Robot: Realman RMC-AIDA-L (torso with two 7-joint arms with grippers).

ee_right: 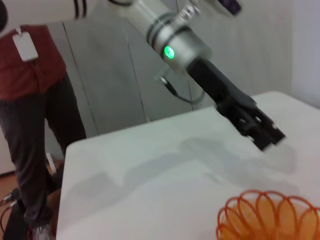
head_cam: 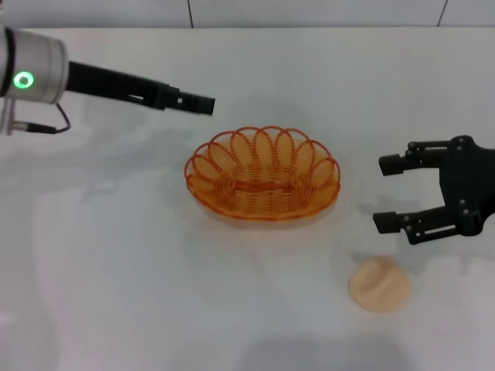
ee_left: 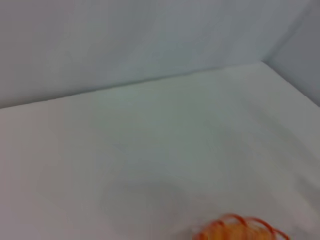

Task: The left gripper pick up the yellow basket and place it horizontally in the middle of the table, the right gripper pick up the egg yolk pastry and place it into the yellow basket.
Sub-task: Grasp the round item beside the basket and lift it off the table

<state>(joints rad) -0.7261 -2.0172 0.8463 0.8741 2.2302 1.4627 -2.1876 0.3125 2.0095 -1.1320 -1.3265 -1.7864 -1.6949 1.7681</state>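
Basket (head_cam: 262, 175): mid-table (head_cam: 116, 255), lying horizontally, empty. Pastry (head_cam: 379, 284): on table, near basket's right front. Right gripper (head_cam: 389, 193): jaws wide, hovering above and just behind pastry. Advice: centre over dome, descend, close gently. Left gripper (head_cam: 203, 104): raised behind basket; jaw state cannot be told.

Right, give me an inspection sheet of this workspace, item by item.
Surface: white table, bare apart from the job's things.
Job's things: yellow basket resting mid-table, empty; egg yolk pastry on the table, nearer than the basket and to its right, apart from it.
Clutter: nothing seen.
Grippers: left gripper raised beyond the basket's left end, holding nothing; right gripper open, right of the basket, beyond the pastry.
Cables: black cable looping under the left wrist.
Surroundings: person in a red top standing beside the table.
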